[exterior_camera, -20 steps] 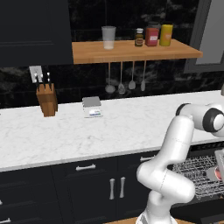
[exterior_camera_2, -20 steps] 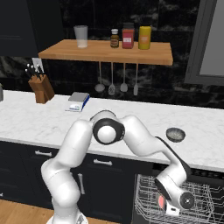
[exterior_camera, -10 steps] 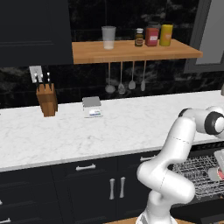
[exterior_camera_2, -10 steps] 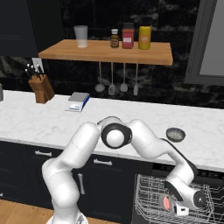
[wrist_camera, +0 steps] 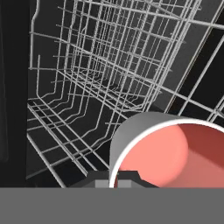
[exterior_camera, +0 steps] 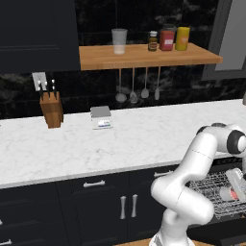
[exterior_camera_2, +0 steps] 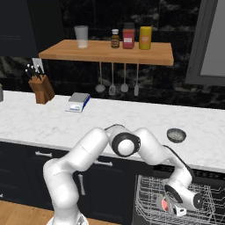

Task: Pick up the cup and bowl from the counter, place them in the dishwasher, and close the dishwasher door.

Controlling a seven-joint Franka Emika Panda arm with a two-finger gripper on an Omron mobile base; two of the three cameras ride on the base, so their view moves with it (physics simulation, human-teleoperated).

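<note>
The red cup (exterior_camera_2: 164,205) with its pale rim hangs low inside the dishwasher's wire rack (exterior_camera_2: 147,193), and my gripper (exterior_camera_2: 170,206) is shut on its rim. In the hand view the cup (wrist_camera: 175,153) is close at the lower right with its rim between my fingertips (wrist_camera: 99,176), and the rack's mesh (wrist_camera: 109,65) lies beyond. From the left base view the cup (exterior_camera: 232,194) shows in the rack (exterior_camera: 206,187) at the right edge. The small grey bowl (exterior_camera_2: 176,135) sits on the white marble counter (exterior_camera_2: 52,123) above the dishwasher.
A knife block (exterior_camera_2: 41,90) and a small scale (exterior_camera_2: 78,102) stand at the back of the counter. A wooden shelf (exterior_camera_2: 105,52) above holds a clear glass tumbler (exterior_camera_2: 81,36) and jars. Utensils hang beneath it. Dark cabinets with silver handles (exterior_camera: 93,183) sit left of the dishwasher.
The arm's elbow has sunk and shifted right, carrying the cup a little lower in the rack. The gripper stays shut on it.
</note>
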